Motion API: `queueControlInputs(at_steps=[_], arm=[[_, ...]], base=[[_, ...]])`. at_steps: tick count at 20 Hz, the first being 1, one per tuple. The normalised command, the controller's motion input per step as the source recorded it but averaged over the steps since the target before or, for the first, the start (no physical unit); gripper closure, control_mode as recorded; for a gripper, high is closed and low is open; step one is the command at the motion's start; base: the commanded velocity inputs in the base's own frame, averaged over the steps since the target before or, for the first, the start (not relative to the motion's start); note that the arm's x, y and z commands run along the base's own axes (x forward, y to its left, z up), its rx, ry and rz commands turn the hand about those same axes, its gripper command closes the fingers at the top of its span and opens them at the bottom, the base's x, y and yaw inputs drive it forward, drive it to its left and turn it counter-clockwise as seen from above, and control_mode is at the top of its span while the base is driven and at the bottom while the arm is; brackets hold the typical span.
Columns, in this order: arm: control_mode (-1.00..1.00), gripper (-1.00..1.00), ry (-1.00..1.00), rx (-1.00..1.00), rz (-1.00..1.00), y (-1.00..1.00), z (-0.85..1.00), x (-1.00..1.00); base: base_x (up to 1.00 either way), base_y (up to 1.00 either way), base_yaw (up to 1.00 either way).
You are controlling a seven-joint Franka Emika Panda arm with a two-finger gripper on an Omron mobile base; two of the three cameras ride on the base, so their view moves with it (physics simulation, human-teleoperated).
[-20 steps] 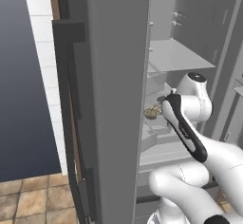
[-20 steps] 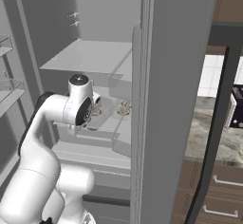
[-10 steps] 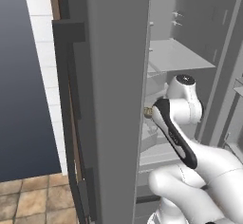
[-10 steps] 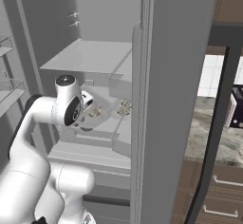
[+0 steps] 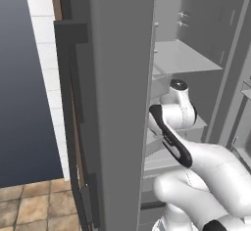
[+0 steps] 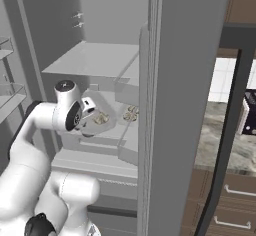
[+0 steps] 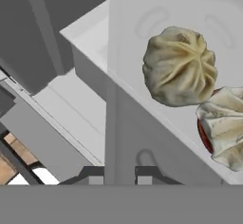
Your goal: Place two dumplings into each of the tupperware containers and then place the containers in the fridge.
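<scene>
Tupperware filled most of what I saw from the hand: my gripper [image 7: 120, 180] was pinched nearly closed on the low wall of one tupperware container [image 7: 95, 42], the rim running straight down between the two jaws. The tray lay about level. The tray's near side ran straight up out of the hand view, and its floor stretched away from my fingertips [image 7: 96, 181] toward the upper right. I could not tell which of its sides was the long one, since the far end ran out of the picture. Two dumplings sat inside with their pleated tops up. The near dumpling [image 7: 180, 66] was close to the held wall, and the second dumpling [image 7: 223, 123] touched it or lay just beside it at the right edge. From the right base view my arm [image 6: 35, 140] reached into the open fridge [image 6: 185, 80] at mid height. The held tray and its pair of dumplings [image 6: 102, 118] were just beyond the hand, over a pale shelf [image 6: 117, 137]. The other container [image 6: 131, 114], also holding dumplings, rested farther right on that level, near the fridge's inner wall. From the left base view the arm bent in past the door edge.
</scene>
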Motion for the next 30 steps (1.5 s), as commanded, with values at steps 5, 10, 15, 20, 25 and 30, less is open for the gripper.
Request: queueControlInputs(at_steps=[5, 10, 15, 20, 25, 30], arm=[[-1.0, 1.0, 0.08, 0.08, -0.04, 0.44, -0.05, 0.37], [-1.0, 1.0, 0.0, 0.14, -0.07, 0.03, -0.2, 0.59], [-1.0, 1.0, 0.0, 0.14, -0.06, 0.02, -0.46, 0.54], [-1.0, 1.0, 0.02, 0.0, -0.06, 0.21, -0.24, 0.7], [-1.0, 1.0, 0.0, 0.0, -0.01, 0.11, -0.26, 0.68], [-1.0, 1.0, 0.03, 0.0, 0.0, 0.06, -0.36, 0.61]], base=[[0.0, 0.0, 0.0], [0.0, 0.0, 0.0], [0.0, 0.0, 0.0], [0.0, 0.0, 0.0], [0.0, 0.0, 0.0], [0.0, 0.0, 0.0]])
